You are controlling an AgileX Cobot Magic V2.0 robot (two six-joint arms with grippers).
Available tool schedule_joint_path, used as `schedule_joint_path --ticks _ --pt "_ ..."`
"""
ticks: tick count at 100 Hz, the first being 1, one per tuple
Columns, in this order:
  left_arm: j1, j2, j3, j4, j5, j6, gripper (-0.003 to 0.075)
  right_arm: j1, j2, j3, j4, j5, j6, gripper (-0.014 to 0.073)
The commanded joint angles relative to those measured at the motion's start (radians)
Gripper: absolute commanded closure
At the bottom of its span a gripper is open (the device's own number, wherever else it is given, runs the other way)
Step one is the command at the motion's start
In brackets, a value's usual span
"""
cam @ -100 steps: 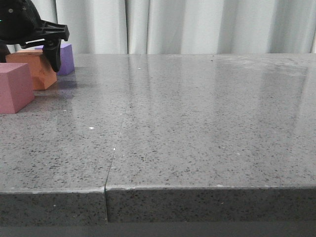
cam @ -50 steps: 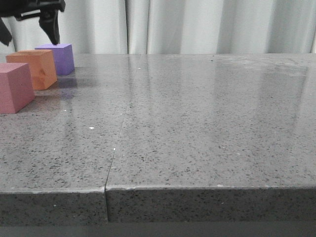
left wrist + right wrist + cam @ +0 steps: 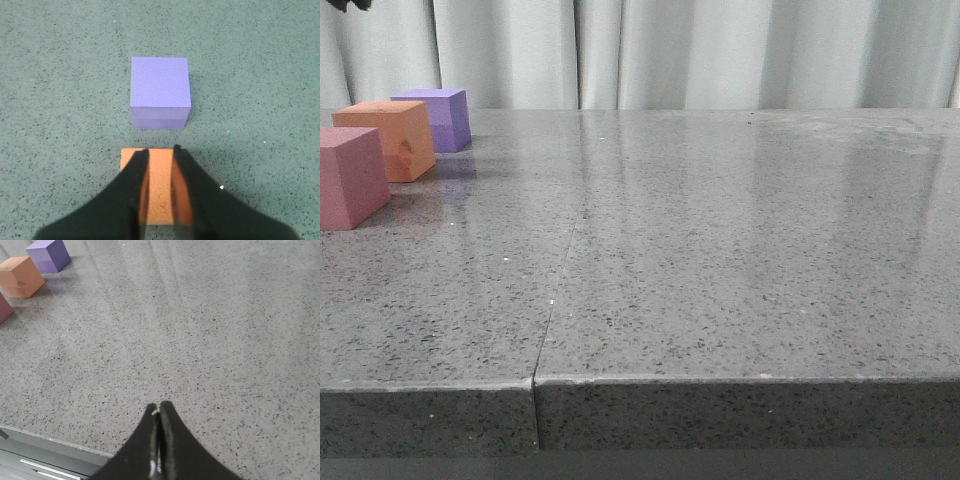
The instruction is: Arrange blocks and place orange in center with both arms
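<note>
Three foam cubes stand in a row at the far left of the table: a purple cube [image 3: 435, 118] farthest back, the orange cube [image 3: 380, 135] with a dent in its side in the middle, and a pinkish-red cube [image 3: 350, 175] nearest. My left gripper [image 3: 159, 150] is open and empty, raised above the orange cube [image 3: 159, 185], with the purple cube [image 3: 160, 90] beyond it. In the front view only a black tip shows at the top left corner. My right gripper [image 3: 160, 406] is shut and empty above the table near its front edge, far from the cubes [image 3: 20, 276].
The grey speckled table [image 3: 740, 250] has a seam [image 3: 560, 270] running front to back left of centre and a front edge [image 3: 720, 380]. White curtains [image 3: 720, 50] hang behind it.
My left gripper has let go of the orange cube and risen straight up, almost out of the front view. The cubes have stayed in place.
</note>
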Motion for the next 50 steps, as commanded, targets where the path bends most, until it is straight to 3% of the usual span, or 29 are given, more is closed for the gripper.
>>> schedule_joint_path --ticks 1,50 --pt "-0.009 -0.071 -0.028 0.013 -0.033 -0.01 0.0736 -0.004 0.008 -0.025 -0.017 -0.077 -0.006 0.0661" --pt "-0.009 -0.277 0.089 0.013 -0.033 -0.01 0.0741 -0.004 0.008 -0.025 -0.017 -0.077 -0.006 0.0661"
